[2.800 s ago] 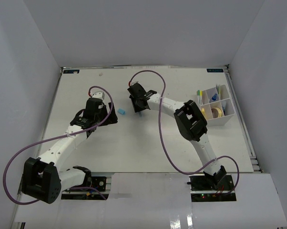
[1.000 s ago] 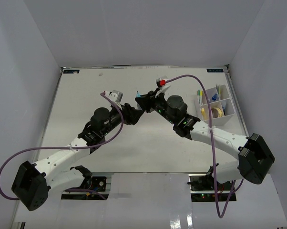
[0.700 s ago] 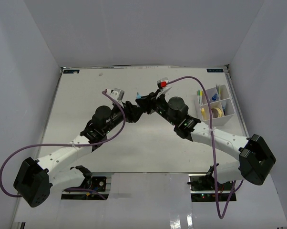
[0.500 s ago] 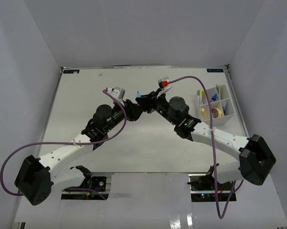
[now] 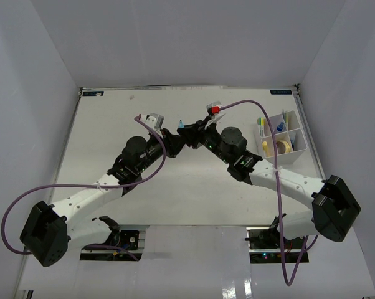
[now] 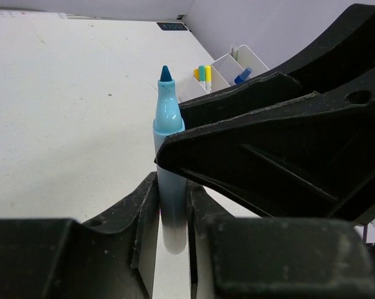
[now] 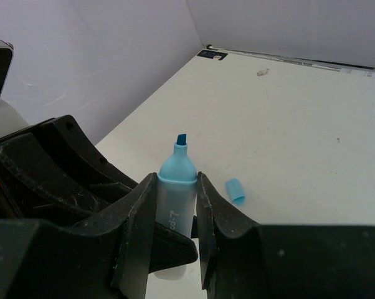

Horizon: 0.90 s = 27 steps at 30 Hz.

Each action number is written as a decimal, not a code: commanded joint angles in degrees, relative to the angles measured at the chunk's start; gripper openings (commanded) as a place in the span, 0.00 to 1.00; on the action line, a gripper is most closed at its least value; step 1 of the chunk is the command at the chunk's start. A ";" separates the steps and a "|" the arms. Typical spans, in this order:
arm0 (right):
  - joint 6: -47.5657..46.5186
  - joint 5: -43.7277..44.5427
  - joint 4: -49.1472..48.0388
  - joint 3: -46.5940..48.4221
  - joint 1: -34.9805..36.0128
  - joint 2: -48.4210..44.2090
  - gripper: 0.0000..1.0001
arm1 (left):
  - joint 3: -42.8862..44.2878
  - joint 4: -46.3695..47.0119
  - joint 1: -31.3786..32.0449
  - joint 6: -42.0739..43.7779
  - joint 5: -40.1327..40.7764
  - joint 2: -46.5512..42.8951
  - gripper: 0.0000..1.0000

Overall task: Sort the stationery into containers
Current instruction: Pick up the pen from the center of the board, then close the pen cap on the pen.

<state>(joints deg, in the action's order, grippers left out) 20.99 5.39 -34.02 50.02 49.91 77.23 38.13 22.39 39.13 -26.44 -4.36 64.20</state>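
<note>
Both arms are bolted at the near edge of the surface (image 5: pixel 113 118), the left at 7 o'clock and the right at 5 o'clock. They lean inward, and a wedge of bare white surface shows between them at 6 o'clock. A purple cable (image 5: pixel 13 212) loops off the left arm toward the left wall.

The two sets of jaws meet above the middle of the surface, nose to nose. The left gripper (image 6: pixel 172 215) has its jaws closed on the lower barrel of a light-blue marker (image 6: pixel 167 112). The right gripper (image 7: pixel 175 199) has its jaws closed on the same barrel higher up, just under the rounded head. The marker stands upright, held off the surface, with its chisel tip bare and pointing up.

Its cap (image 7: pixel 235 190) lies flat on the surface just past the jaws in the right wrist view, apart from the marker.

At 3 o'clock from the jaws, well apart from them, the box (image 5: pixel 288 157) sits close to the right edge of the surface. Its compartments hold a yellow roll, a blue bottle and upright pens.

From 9 to 12 o'clock the surface runs open to the left and far edges. A small speck (image 5: pixel 132 96) lies near the far edge at 11 o'clock.
</note>
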 commanded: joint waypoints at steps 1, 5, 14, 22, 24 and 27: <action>0.45 -0.64 -2.63 -0.18 0.28 -1.29 0.14 | 1.51 1.08 0.33 0.60 -0.12 -0.92 0.27; 0.28 0.06 -1.75 -0.54 0.36 -1.73 0.29 | 0.63 0.81 0.33 0.51 0.23 -1.45 0.12; -2.26 2.08 1.50 -0.19 0.28 -3.75 0.57 | -2.01 -0.86 0.33 -0.37 2.33 -2.77 0.00; -3.33 3.49 6.67 -0.36 -1.74 -6.74 0.82 | -2.62 -4.46 0.24 -1.42 6.81 -2.42 0.00; -3.77 3.66 7.91 -0.45 -2.27 -7.62 0.85 | -2.62 -6.30 -0.02 -2.30 8.39 -2.24 0.00; -5.17 4.37 10.11 -1.15 -3.24 -9.11 0.87 | -1.92 -10.51 -2.03 -3.44 11.65 -1.72 0.00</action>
<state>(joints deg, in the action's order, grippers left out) 17.85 7.84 -25.34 49.74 47.51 70.67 35.97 16.29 38.76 -28.29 2.98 63.00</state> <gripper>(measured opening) 0.867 0.290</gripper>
